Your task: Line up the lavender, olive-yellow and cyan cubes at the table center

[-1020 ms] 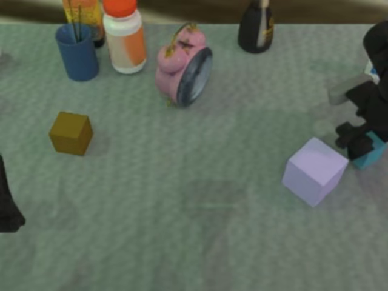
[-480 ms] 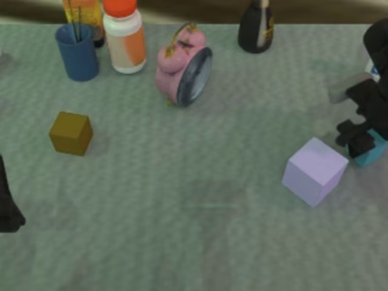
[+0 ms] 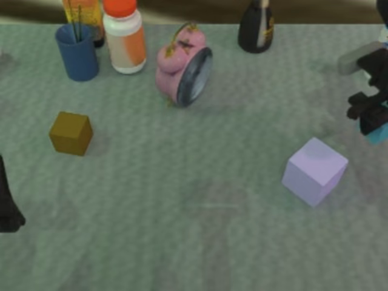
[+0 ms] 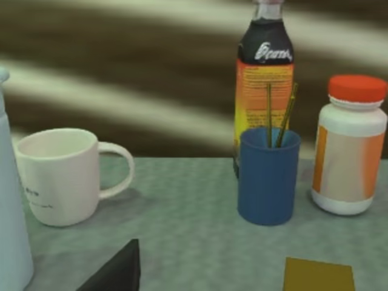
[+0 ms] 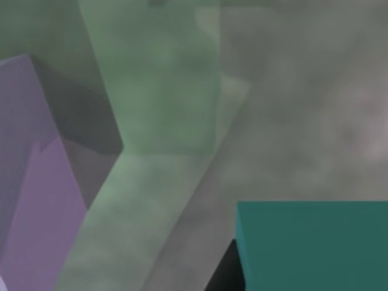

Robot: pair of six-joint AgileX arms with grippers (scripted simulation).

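Observation:
My right gripper hangs at the table's far right edge, shut on the cyan cube, which is lifted off the cloth. In the right wrist view the cyan cube sits against a dark finger. The lavender cube rests on the table just left of and nearer than that gripper; it also shows in the right wrist view. The olive-yellow cube lies at the left, seen too in the left wrist view. My left gripper stays parked at the left edge, open.
Along the back stand a blue cup with sticks, a white bottle with an orange cap, an orange-labelled bottle, a pink alarm clock and a dark bottle. A white mug shows in the left wrist view.
My right gripper has risen with the cyan cube in it, away from the lavender cube. The other cubes and the left arm have not moved.

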